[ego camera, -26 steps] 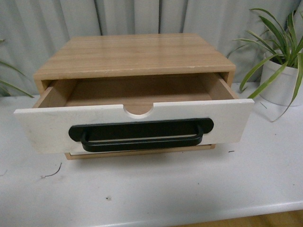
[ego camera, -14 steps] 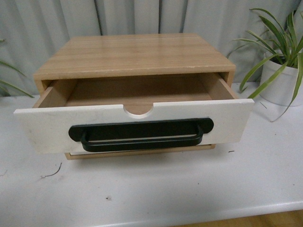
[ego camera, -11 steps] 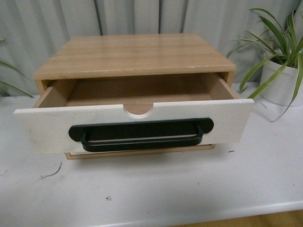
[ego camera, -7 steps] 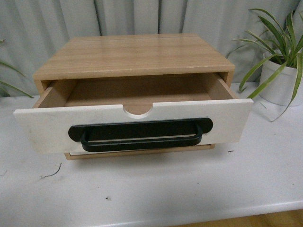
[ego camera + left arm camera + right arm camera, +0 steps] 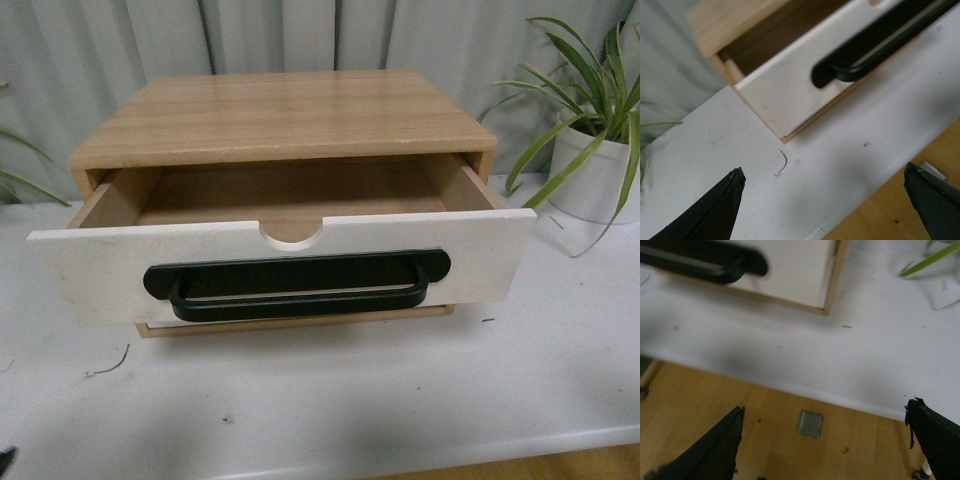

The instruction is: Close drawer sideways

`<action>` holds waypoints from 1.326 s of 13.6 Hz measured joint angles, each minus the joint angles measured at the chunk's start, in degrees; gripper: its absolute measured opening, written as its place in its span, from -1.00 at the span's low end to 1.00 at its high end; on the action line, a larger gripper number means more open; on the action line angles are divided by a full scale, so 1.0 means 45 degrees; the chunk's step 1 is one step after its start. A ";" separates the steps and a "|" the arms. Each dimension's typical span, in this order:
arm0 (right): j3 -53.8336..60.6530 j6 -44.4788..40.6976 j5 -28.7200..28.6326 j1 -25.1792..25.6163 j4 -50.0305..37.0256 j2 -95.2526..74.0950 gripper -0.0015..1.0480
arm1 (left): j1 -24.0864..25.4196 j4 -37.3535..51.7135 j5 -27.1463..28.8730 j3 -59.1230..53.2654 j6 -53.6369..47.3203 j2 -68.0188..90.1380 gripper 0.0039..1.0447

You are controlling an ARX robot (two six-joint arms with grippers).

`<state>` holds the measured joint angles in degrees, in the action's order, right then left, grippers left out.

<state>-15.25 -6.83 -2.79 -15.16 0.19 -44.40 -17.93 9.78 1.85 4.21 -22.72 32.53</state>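
The drawer point(image 5: 100, 270) stands pulled out of a light wooden cabinet point(image 5: 280, 115). Its white front has a black bar handle point(image 5: 295, 285) and a semicircular notch in the top edge. It looks empty inside. My left gripper point(image 5: 823, 169) is open and empty over the table's front edge, short of the drawer's left end point(image 5: 785, 95). My right gripper point(image 5: 825, 407) is open and empty over the floor, in front of the table's edge and short of the drawer's right end point(image 5: 795, 270). In the front view only a dark tip point(image 5: 5, 462) shows at the lower left corner.
The cabinet sits on a white table point(image 5: 350, 400). A potted plant point(image 5: 600, 150) stands at the right, and grey curtains hang behind. A small wire scrap point(image 5: 783, 162) lies on the table near the drawer's left end. Wooden floor point(image 5: 790, 405) lies below the table's front edge.
A dark tip has come into the front view at the lower left corner. The drawer stays pulled out, in about the same place.
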 joint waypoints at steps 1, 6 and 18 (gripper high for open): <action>-0.0257 -0.1025 -0.0350 -0.0481 -0.0408 -0.1375 0.88 | -0.0083 0.0937 -0.0583 0.0170 -0.1229 0.1515 0.88; -0.2399 -0.3793 -0.0743 -0.1826 -0.1671 -0.6319 0.88 | 0.0233 0.3716 -0.2701 0.1229 -0.4454 0.7135 0.88; -0.7786 -0.6761 -0.0996 -0.1608 -0.3604 -1.2497 0.88 | 0.1336 0.6985 -0.2001 0.5955 -0.5066 1.3794 0.88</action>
<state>-50.28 -37.26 -7.27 -22.39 -16.03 -100.64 -11.92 41.21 -7.16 31.00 -45.52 94.61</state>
